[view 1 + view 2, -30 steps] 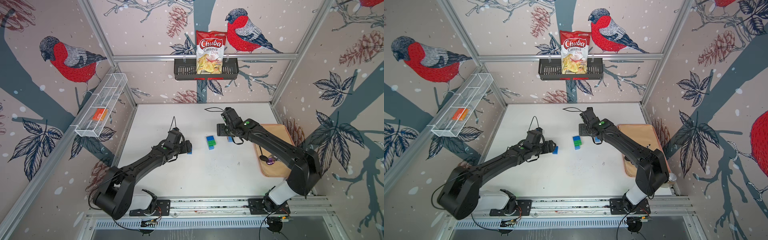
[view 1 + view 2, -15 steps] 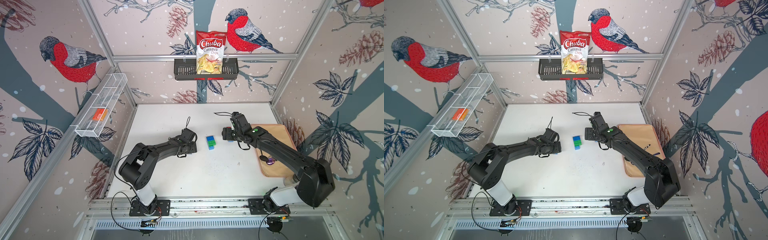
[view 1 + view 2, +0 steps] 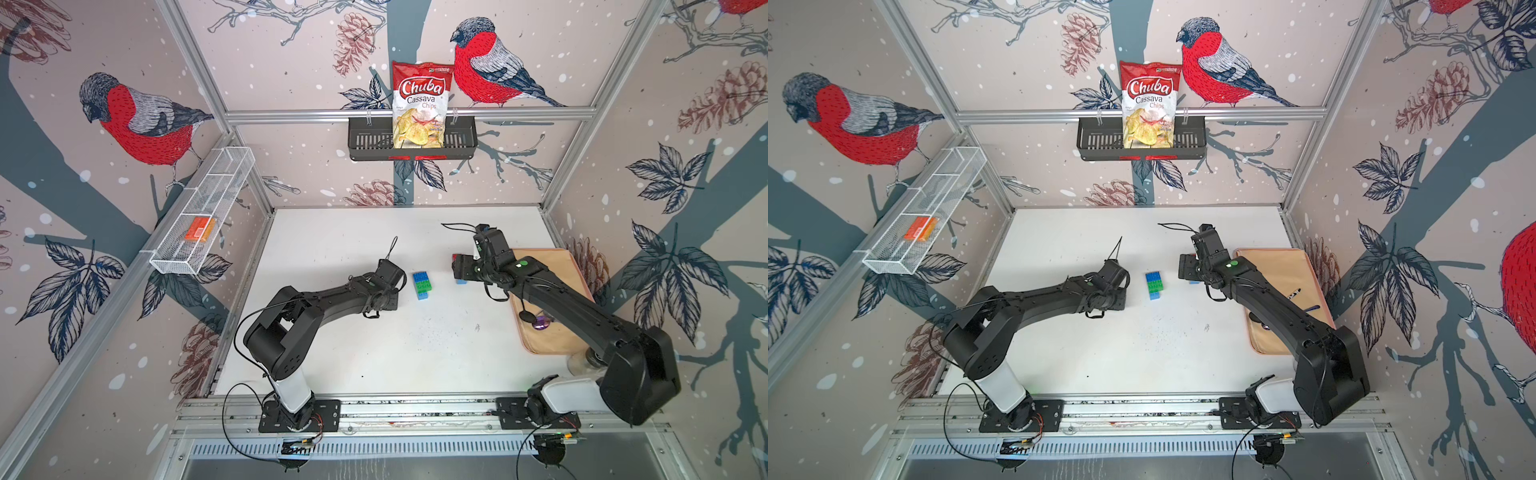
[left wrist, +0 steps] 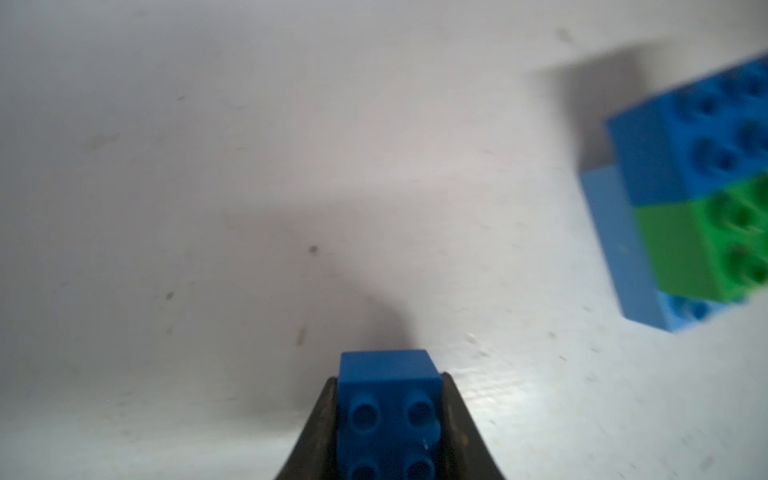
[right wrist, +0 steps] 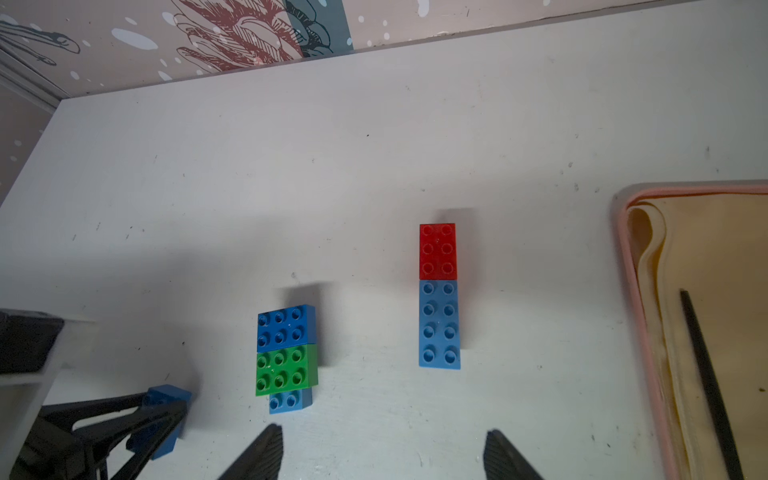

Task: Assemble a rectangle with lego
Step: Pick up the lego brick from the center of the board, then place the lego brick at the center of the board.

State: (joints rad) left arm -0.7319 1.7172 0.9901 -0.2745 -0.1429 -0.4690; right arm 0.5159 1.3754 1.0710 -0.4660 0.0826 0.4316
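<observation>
White surface (image 3: 374,340) between bird-papered walls (image 3: 124,124), and I have the left fingers (image 4: 316,449) pinched on both sides of a dark blue brick (image 4: 388,399), studs up, at about nine o'clock of the stack (image 3: 422,284). That stack sits mid-surface: a blue brick (image 5: 286,330) and a green brick (image 5: 286,370) pressed on a light blue base (image 5: 291,402), studs up, long axis running twelve to six, with bare base studs at the six o'clock end. At three o'clock of it lies a red and light blue row (image 5: 438,295) on the same axis, near the right fingers (image 5: 262,455), which stand wide and empty. To do this well I'd lift straight, keep the studs level, square the brick to the stack's axis, then press down evenly so nothing skids.
</observation>
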